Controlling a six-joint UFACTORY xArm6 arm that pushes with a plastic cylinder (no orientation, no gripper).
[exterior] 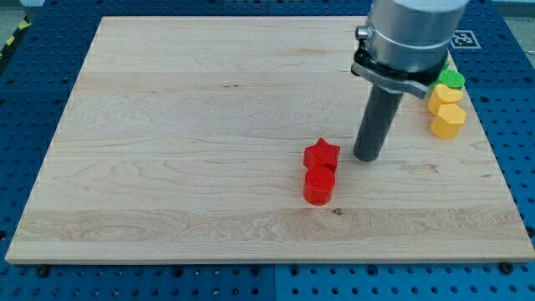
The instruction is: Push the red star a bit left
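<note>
- Blue perforated base plate is surrounding a pale wooden table on every side of the view.
- Arm housing is entering from the view's top right, and a straight dark rod is hanging down from it.
- End effector state: the arm is carrying only this rod, with no jaws, so nothing is being held.
- My tip is sitting on the table just to the view's right of the red star, with a narrow gap showing between them.
- Red star is lying a little right of the table's centre, in the lower half of the view.
- Red cylinder is standing directly below the star and appears to be touching it.
- Two yellow blocks, an upper one and a lower hexagonal one, are resting near the table's right edge.
- Green block is showing just above the yellow pair, partly hidden by the arm; its shape cannot be determined.
</note>
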